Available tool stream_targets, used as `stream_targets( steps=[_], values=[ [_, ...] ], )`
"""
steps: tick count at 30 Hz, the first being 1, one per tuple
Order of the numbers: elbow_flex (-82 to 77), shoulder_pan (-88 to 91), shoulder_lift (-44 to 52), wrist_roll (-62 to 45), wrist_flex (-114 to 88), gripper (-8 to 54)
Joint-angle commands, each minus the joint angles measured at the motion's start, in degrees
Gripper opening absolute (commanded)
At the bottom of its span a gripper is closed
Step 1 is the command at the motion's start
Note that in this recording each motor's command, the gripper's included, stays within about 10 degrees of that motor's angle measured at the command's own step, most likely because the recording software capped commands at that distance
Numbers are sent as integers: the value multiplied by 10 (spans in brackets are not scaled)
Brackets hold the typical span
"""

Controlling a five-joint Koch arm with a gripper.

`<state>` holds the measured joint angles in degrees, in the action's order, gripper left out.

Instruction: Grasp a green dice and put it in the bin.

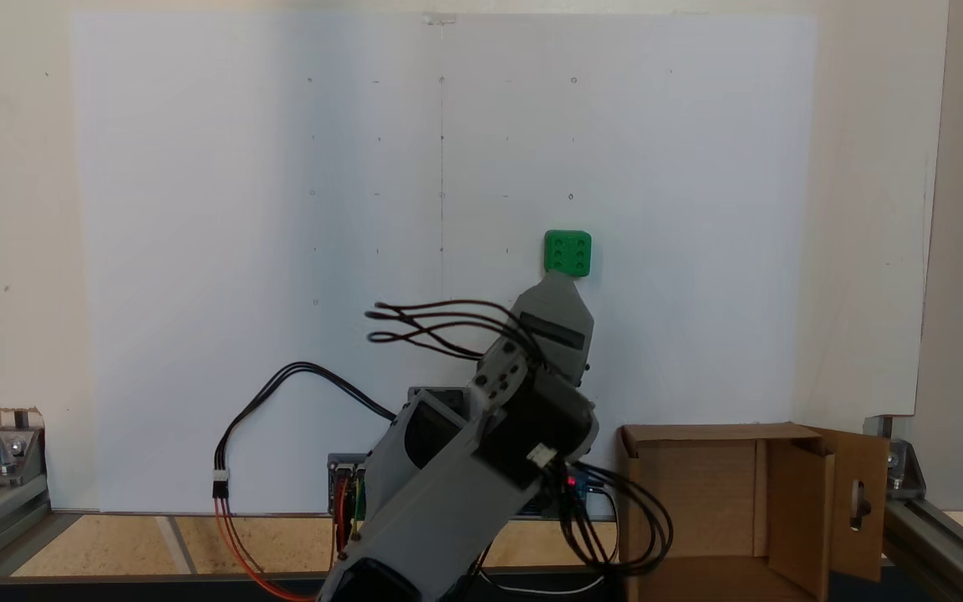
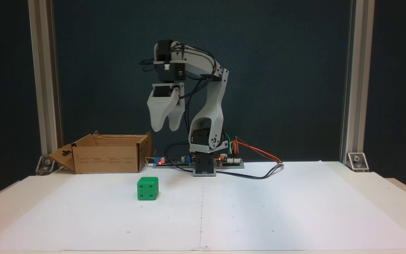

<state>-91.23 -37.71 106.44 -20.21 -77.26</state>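
Note:
The green dice (image 2: 148, 188) sits on the white paper, left of the arm's base in a fixed view, with a four-pip face toward that camera. In a fixed view from above it (image 1: 568, 252) shows six pips on top. My gripper (image 2: 165, 128) hangs high over the table, pointing down, up and slightly right of the dice. Its tips stand a little apart with nothing between them. From above, the gripper (image 1: 563, 283) tip lies just below the dice. The bin (image 2: 106, 158), a brown cardboard box with open flaps, stands behind and left of the dice, also seen as the bin (image 1: 682, 485) at lower right.
The arm's base and circuit boards (image 2: 203, 163) sit at the back centre, with loose cables (image 2: 259, 173) trailing right. Aluminium frame posts (image 2: 44, 88) stand at both sides. White paper (image 2: 277, 211) covers the table.

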Motion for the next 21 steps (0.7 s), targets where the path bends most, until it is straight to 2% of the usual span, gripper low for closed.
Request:
stream_targets(
  steps=[1, 5, 12, 18, 21],
  values=[
    [32, 0, -22, -55, 23, 471],
    [32, 1, -67, -98, 68, 471],
    [32, 3, -83, -113, 98, 470],
    [31, 3, -113, -183, 112, 470],
    [32, 3, -119, -185, 112, 470]
  ],
)
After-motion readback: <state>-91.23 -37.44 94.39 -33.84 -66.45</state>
